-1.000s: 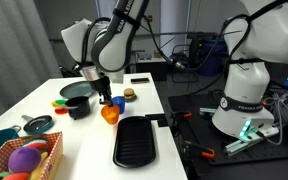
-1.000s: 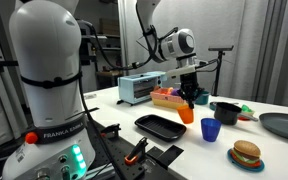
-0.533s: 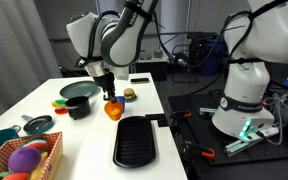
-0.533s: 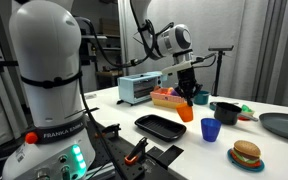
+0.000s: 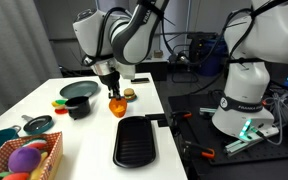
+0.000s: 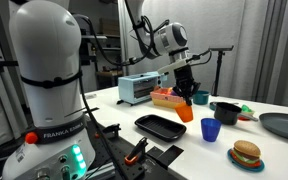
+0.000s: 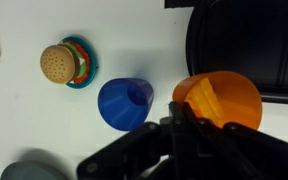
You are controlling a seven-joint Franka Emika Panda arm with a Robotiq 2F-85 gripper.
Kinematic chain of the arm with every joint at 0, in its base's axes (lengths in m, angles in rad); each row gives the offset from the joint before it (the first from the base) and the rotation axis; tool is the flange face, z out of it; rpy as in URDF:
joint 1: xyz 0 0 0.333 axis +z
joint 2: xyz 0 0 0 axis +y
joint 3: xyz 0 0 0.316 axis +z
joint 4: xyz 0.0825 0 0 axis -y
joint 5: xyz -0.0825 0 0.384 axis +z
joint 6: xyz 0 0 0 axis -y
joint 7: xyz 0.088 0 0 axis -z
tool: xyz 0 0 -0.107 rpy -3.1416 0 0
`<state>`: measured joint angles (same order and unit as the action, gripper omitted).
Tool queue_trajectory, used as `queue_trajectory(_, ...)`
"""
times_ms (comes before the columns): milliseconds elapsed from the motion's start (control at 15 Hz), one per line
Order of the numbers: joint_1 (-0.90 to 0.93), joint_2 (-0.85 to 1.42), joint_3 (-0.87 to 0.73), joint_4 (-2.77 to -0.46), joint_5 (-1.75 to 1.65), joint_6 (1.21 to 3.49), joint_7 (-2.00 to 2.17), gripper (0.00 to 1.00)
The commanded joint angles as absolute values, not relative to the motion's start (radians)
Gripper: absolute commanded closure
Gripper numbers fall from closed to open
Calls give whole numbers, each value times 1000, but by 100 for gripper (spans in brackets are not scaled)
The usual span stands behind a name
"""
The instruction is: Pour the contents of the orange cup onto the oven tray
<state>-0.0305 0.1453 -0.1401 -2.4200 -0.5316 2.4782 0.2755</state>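
Observation:
My gripper (image 5: 114,93) is shut on the rim of the orange cup (image 5: 117,106) and holds it in the air, just above the table near the far end of the black oven tray (image 5: 136,142). In the wrist view the orange cup (image 7: 220,100) shows yellow stick-like contents (image 7: 206,100) inside, with the gripper (image 7: 184,118) clamped on its near wall. The tray's edge (image 7: 246,50) lies just beyond the cup. In the other exterior view the cup (image 6: 187,112) hangs behind the tray (image 6: 164,127).
A blue cup (image 7: 125,103) stands right beside the orange cup; it also shows in an exterior view (image 6: 210,130). A toy burger (image 7: 66,63) lies near it. A black saucepan (image 5: 79,104), a teal frying pan, a teal pot and a basket of toys (image 5: 24,160) fill the table's other side.
The gripper has carried the orange cup a little sideways and upward, towards the far end of the tray.

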Motion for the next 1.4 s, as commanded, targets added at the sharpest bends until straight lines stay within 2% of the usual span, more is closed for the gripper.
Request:
queue_trajectory(0,-15,107,-146,-2458,-621,2484,371,99)
queue_trajectory(467,21,125,-126,-2433,-929,2381,687,99)
queue_trajectory(1333,78,207,-10,-2412,-1068,2037,979,99)
